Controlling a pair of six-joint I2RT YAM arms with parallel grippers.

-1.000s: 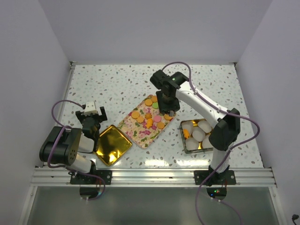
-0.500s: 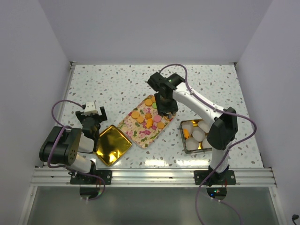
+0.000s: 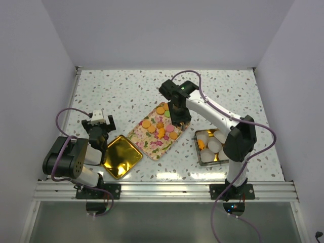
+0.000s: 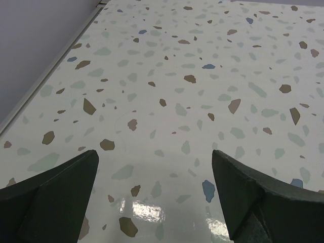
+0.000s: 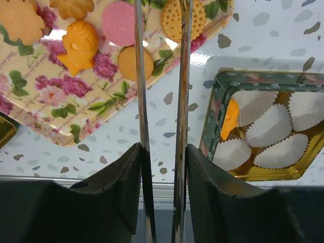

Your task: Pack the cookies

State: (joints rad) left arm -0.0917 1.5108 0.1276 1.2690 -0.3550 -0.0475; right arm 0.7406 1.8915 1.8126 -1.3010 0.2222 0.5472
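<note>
Several cookies (image 3: 159, 124) lie on a floral tray (image 3: 152, 143), mostly orange, with a pink one (image 5: 117, 23), a fish-shaped one (image 5: 78, 43) and a dotted yellow one (image 5: 172, 20). My right gripper (image 3: 179, 117) hangs over the tray's right end. In the right wrist view it (image 5: 162, 149) is shut on metal tongs (image 5: 143, 101), whose two blades run up past the yellow cookie; their tips are out of frame. One orange cookie (image 5: 230, 119) lies in the tin (image 5: 212, 116). My left gripper (image 4: 157, 187) stands open over bare table.
The tin (image 3: 198, 152) at the right holds several white paper cups (image 5: 273, 126). A gold lid (image 3: 120, 156) lies left of the floral tray, beside my left arm (image 3: 76, 157). White walls enclose the table on three sides.
My right arm has shifted a little left over the tray's right end, and its fingers have squeezed the tongs narrower. The left arm has not moved.
</note>
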